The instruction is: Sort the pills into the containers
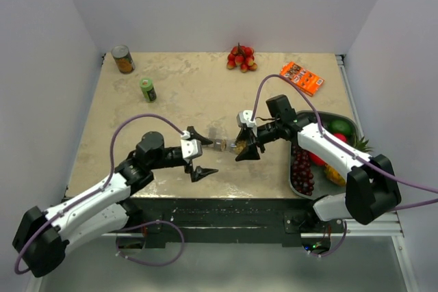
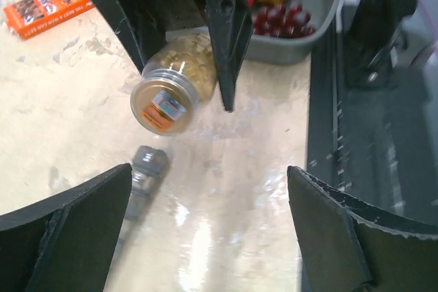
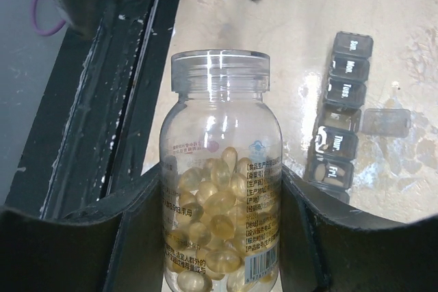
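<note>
The right gripper (image 1: 248,147) pinches a clear pill bottle (image 3: 220,169) of golden capsules between its fingers, with the neck pointing to 9 o'clock in the top view. The grey pill organiser (image 3: 340,107) lies on the table (image 1: 171,100) at the bottle's 3 o'clock in the right wrist view, one lid (image 3: 385,121) flipped open. The left gripper (image 1: 200,152), fingers spread wide, sits at the organiser's 9 o'clock.
</note>
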{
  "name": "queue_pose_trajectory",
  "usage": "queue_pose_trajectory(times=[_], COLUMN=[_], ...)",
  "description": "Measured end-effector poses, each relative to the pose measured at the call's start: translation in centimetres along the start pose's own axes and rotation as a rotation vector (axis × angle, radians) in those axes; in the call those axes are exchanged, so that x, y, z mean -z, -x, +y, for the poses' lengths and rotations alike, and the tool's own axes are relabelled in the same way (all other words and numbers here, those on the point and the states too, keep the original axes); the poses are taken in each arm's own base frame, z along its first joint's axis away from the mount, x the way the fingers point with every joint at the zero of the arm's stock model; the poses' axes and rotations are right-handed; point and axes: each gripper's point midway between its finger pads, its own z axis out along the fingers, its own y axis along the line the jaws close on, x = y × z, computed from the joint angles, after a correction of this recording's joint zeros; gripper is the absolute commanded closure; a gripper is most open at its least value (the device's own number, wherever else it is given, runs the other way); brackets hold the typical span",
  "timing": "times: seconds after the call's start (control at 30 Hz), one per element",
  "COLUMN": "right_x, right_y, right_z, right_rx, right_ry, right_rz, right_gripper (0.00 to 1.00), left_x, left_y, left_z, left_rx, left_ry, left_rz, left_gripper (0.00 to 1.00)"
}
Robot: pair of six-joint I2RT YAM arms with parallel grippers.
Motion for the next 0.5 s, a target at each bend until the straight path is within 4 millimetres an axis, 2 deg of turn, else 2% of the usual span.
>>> queue_pose_trajectory(times=[0.17, 0.27, 0.43, 0.5], right_x=[0.0, 0.0, 0.0, 0.0], right_y=[-0.1, -0.3, -0.4, -0.4], right_z=[0.6, 0.7, 0.8, 0.9], right_rx=[0.024, 0.033, 0.037, 0.037], right_ry=[0.03, 0.035, 0.039, 0.04], right_rz=[-0.005, -0.001, 0.003, 0.004], right_gripper=[1.0, 1.0, 1.0, 1.0], left_x=[-3.0, -4.0, -4.7, -4.8], left_y=[-1.3, -1.0, 0.4, 0.7], left_z=[1.8, 2.4, 2.6, 2.4], left_rx=[-0.158, -0.208, -0.252, -0.258], left_ry=[-0.067, -0.081, -0.101, -0.112], left_rz=[0.054, 0.04, -0.006, -0.02], left_gripper=[0.02, 0.06, 0.18, 0.26])
